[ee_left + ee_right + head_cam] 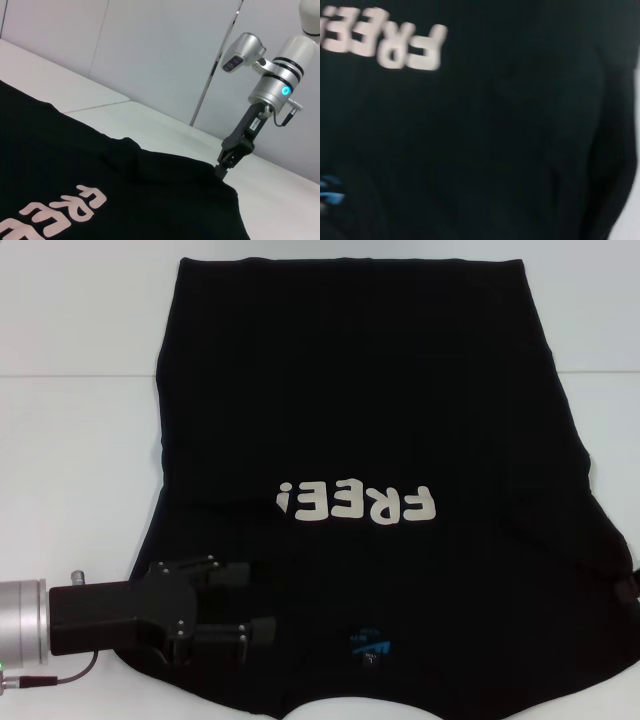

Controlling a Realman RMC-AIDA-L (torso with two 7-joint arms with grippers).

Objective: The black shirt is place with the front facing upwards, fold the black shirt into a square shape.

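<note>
Plain black shirt (pixel 370 390), cream "FREE!" letters (pixel 357 504), blue neck label (pixel 368 644)

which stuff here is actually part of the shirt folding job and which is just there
Part of the job:
- black shirt, spread front up, "FREE!" lettering showing
- left gripper, open over the shirt's near left part
- right gripper, at the shirt's right edge

Just there:
- white table under the shirt
- wall panels behind, in the left wrist view

L gripper (pixel 262 602) reaches in low from the left, fingers spread apart. R gripper (pixel 221 170) points down, arm steep; fingers nearly closed.
</note>
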